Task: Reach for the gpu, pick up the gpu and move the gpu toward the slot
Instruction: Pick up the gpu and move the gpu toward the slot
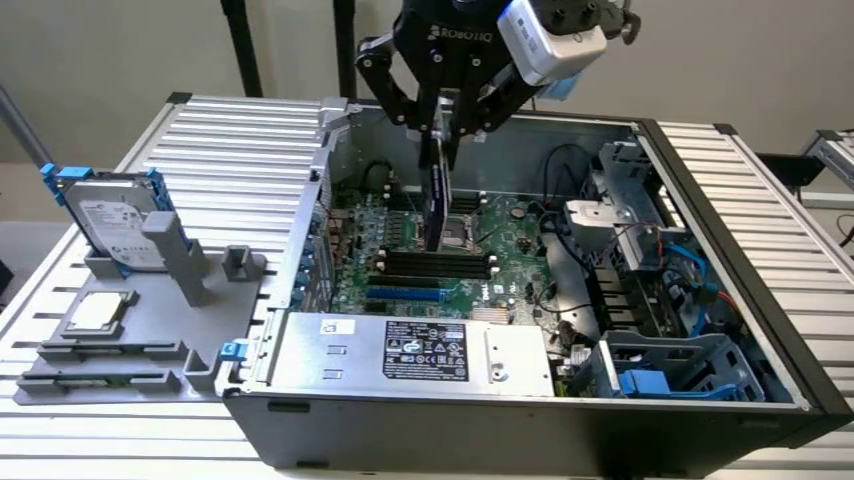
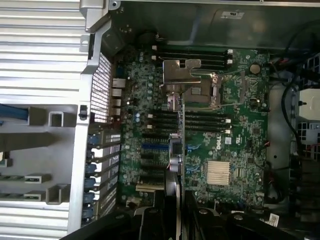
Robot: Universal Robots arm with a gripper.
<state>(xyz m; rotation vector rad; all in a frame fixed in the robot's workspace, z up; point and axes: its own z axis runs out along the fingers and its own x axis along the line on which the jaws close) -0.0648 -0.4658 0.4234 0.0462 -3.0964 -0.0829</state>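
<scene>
We are holding the card (image 1: 437,190) clamped in our gripper (image 1: 445,125), hanging edge-down over the motherboard (image 1: 514,235), not yet seated in a slot.

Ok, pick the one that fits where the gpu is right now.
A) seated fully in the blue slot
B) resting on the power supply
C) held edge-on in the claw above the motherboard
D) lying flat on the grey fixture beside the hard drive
C: the claw grips the gpu, which hangs edge-on over the motherboard inside the open case.

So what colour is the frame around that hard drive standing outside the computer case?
Blue. The frame around the silver hard drive shows best in the exterior view.
</scene>
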